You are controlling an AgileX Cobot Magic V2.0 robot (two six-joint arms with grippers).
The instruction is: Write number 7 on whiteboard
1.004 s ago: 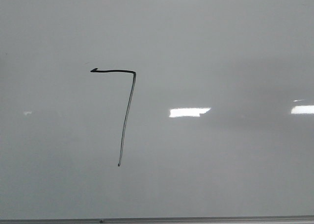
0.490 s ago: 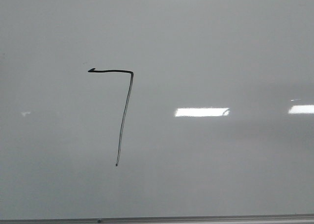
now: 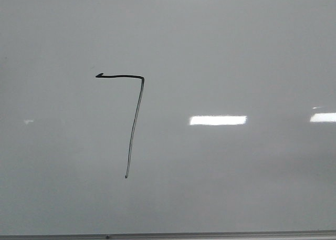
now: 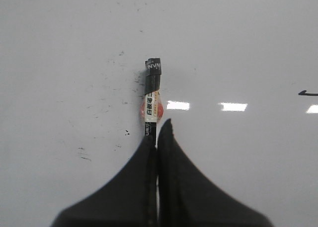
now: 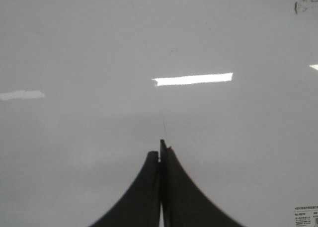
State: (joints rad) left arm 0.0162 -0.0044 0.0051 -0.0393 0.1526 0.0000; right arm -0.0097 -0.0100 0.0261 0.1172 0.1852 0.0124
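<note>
The number 7 (image 3: 134, 119) stands complete on the whiteboard (image 3: 236, 187): in the front view a short black top stroke runs level, with a small hook at its left end, and from its right corner a long thin downstroke slants slightly leftward to a dot-like finish above the thin grey bottom edge of the board. The figure sits left of centre, well apart from the bright light reflections to its right. No arm or pen shows in the front view, so the writing itself appears done. In the left wrist view the left gripper (image 4: 158, 132) has its dark fingers (image 4: 176, 157) pressed together on nothing, in front of a marker (image 4: 152, 95), a black-capped pen with a white and red label, which is back on a bare, lightly smudged part of the board; only the hooked start of the top stroke shows at the edge of that view, so the pen is well away from the figure. The right gripper (image 5: 161, 150) has its fingers closed tight on nothing, facing blank board. What is left, by judgement, is at most to draw the arms back.
</note>
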